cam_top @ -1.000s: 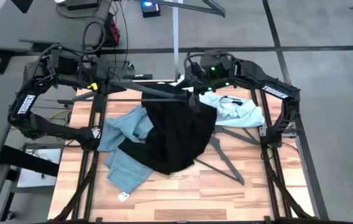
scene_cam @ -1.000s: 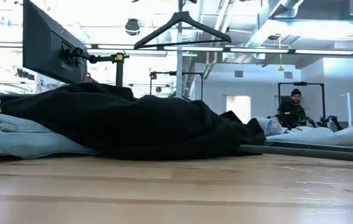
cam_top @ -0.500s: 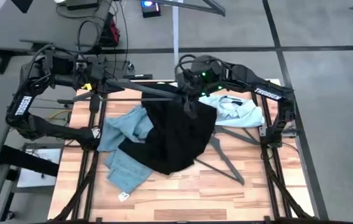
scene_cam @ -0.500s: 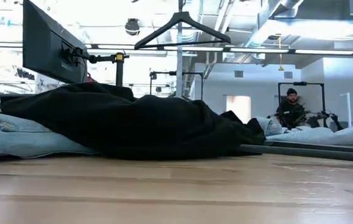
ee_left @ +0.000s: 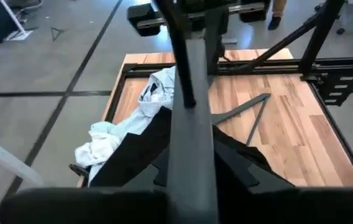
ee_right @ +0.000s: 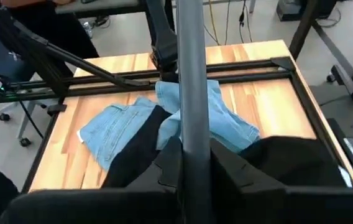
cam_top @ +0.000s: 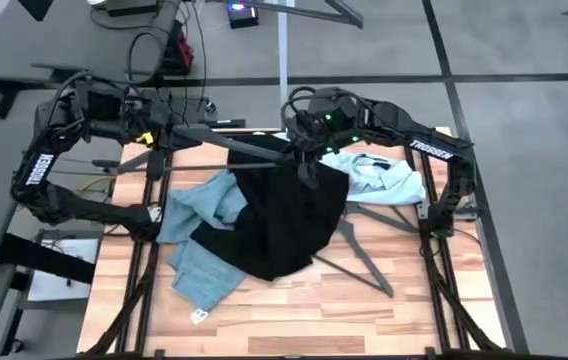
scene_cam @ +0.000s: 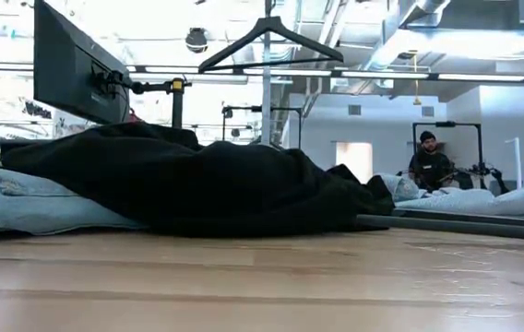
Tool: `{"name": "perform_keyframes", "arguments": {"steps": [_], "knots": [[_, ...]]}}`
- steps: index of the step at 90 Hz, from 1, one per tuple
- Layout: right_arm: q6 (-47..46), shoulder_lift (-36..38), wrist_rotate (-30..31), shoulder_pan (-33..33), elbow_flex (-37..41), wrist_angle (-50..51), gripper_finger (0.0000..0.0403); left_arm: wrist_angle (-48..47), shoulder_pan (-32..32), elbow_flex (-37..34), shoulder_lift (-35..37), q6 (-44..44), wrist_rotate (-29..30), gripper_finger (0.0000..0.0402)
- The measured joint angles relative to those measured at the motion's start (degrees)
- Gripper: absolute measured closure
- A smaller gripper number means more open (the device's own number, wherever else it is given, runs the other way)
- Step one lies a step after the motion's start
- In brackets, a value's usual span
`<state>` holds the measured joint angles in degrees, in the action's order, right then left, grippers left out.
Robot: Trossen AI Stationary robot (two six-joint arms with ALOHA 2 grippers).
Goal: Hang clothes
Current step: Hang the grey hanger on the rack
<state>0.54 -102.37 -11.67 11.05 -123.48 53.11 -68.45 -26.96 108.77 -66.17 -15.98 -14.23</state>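
A: Where are the clothes found?

B: All three are spread on the desk. The black t-shirt is heaped in the middle, and its far edge lies on the desk. The jeans are partly covered by it on the left side. The pale button shirt is bunched at the far right corner.

A: And how are the pincers set?

B: The left pincer and the right one are raised over the far edge of the desk. Each appears to be pressed together on a grey bar, taken to be a hanger carried between them. A second hanger is left flat on the desk, just beside the t-shirt.

A: What can be expected to go wrong?

B: Whether the t-shirt is threaded onto the hanger cannot be told. If only a fold is caught, the cloth may be shed once it is lifted. The jeans may be dragged along, since they are overlapped by the t-shirt. The hanger may also be twisted or dropped if the two arms are pulled unevenly.
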Motion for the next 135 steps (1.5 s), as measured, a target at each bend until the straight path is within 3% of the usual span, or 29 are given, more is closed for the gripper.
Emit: {"name": "perform_keyframes", "arguments": {"steps": [13, 36, 78, 111, 135], "knots": [[-0.4, 0.0, 0.0, 0.8, 0.0, 1.1, 0.0373, -2.3, 0.0, 0.0, -0.9, -0.7, 5.7, 0.0315], [1.2, 0.6, -1.4, 4.9, 0.0, 3.8, 0.0373, -6.0, -0.6, 0.0, -1.0, -2.4, 7.1, 0.0275], [5.6, 1.6, -5.3, 17.1, 0.0, 3.2, 0.0373, 5.3, -7.3, 0.0, -1.4, -11.2, 29.4, 0.0271], [3.1, -0.7, -4.7, 31.0, -0.1, -16.3, 0.0373, 10.6, -11.9, -3.5, -1.5, -9.0, 30.0, 0.0271], [2.4, -3.9, -5.0, 36.5, 0.0, -27.4, 0.0373, 12.2, -11.9, -8.3, -1.5, -8.2, 30.0, 0.0271]]}}
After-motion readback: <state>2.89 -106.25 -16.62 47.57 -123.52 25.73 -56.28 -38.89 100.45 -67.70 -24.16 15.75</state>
